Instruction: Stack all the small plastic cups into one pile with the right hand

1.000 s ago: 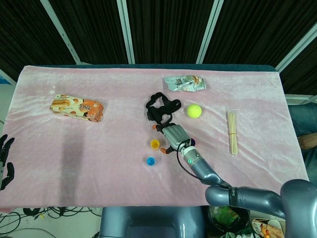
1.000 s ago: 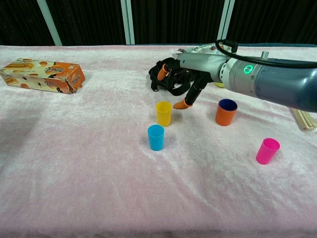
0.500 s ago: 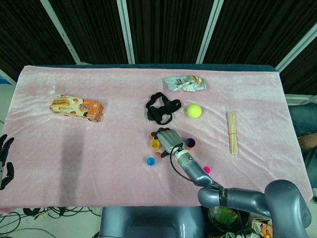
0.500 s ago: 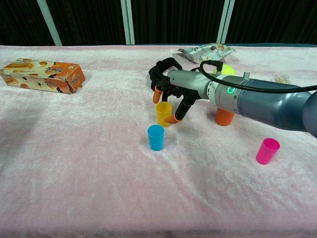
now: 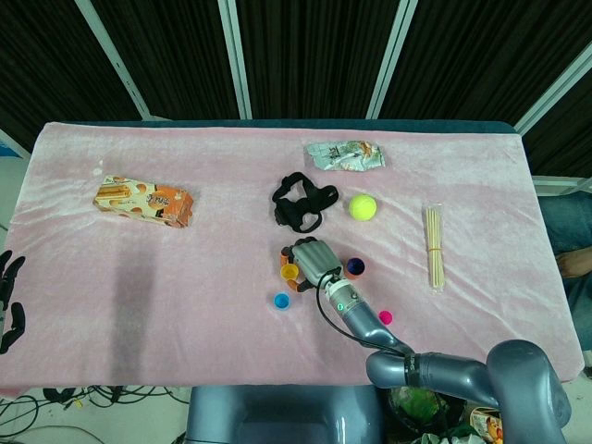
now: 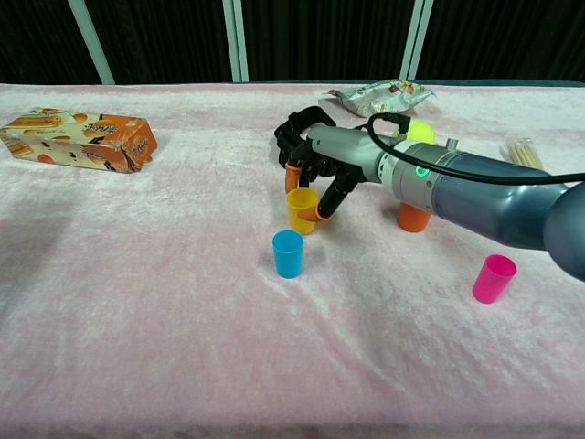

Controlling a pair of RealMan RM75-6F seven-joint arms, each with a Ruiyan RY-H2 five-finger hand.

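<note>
- Head view: the right hand sits over the yellow cup, its fingers curled down about the cup's rim. The blue cup stands just beyond the fingertips on the robot's side; the orange cup is at the wrist side, and the pink cup lies well apart, past the forearm. The left hand hovers at the table edge, fingers apart and holding nothing.
- Chest view: two orange-tipped fingers bracket the yellow cup, one at its far wall and one at its near side; the cup looks slightly tilted. Whether the pinch is fully closed cannot be told.
- Judgement, step in hand: grasping the yellow cup. Close evenly on opposite walls near the rim, then lift straight up so the light cup does not tip.
- Judgement, next: carry it above the blue cup, just in front of the fingertips, align the rims, and lower it upright.
</note>
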